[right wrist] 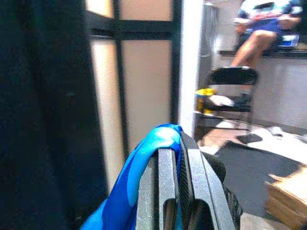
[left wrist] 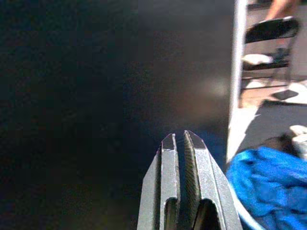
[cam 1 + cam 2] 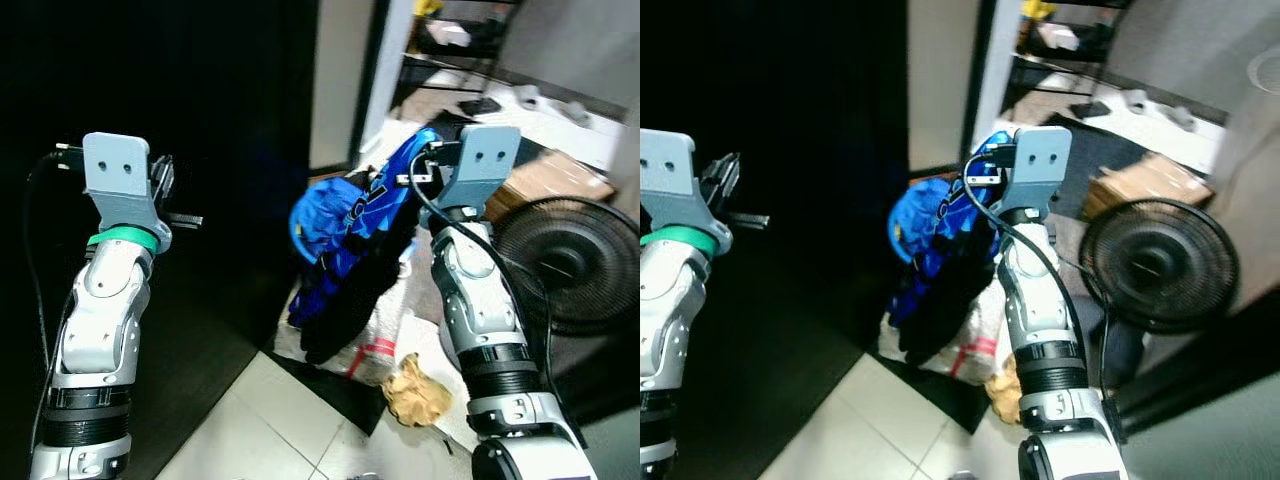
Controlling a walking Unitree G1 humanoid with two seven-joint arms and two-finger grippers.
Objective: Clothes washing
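Clothes (image 3: 350,250), blue and black, hang clamped in the right tool (image 1: 178,148), trailing over a white bag. Left tool (image 2: 181,143), pressed shut and empty, faces a dark panel (image 3: 220,100). Farther right stands a fan (image 3: 575,255).

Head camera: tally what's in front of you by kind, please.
Grippers: 2, left gripper empty, right gripper holding a blue garment
Blue garment: 2
Black garment: 1
Fan: 1
Cardboard box: 1
Total: 7
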